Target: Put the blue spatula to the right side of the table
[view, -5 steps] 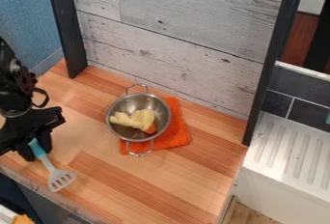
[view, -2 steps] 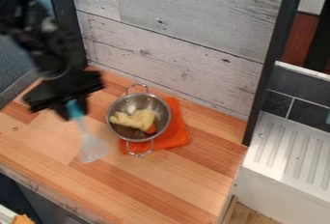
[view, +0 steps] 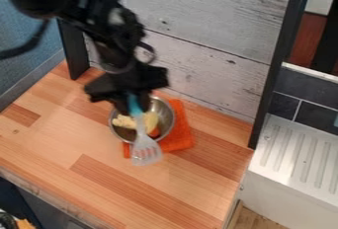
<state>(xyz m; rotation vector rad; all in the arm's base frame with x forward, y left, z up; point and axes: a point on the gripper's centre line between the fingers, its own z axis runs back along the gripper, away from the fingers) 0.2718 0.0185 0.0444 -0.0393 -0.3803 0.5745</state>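
The pincer is closed on the blue handle of the spatula, pinching it near the top, so that the pale slotted blade slants down and out towards the near edge of the surface. That grip leaves the whole blade free, which should suit laying it down first and letting the handle follow. The spatula is in front of the metal bowl as the camera sees it, its handle crossing the bowl and its blade reaching past the rim over the orange cloth; how much height lies between them I cannot tell. The bowl sits partly on the cloth, perhaps to keep it from sliding, and holds a yellow piece of toy food with something orange beside it. The arm comes in from the upper left, so the spatula is probably being carried across, with the lift done and the placing left to do. The next move likely calls for going further right, high enough that the blade does not catch the rim. Held by one end only, the spatula could swivel if it knocks the bowl, so a gentle lowering beyond the cloth seems wise.
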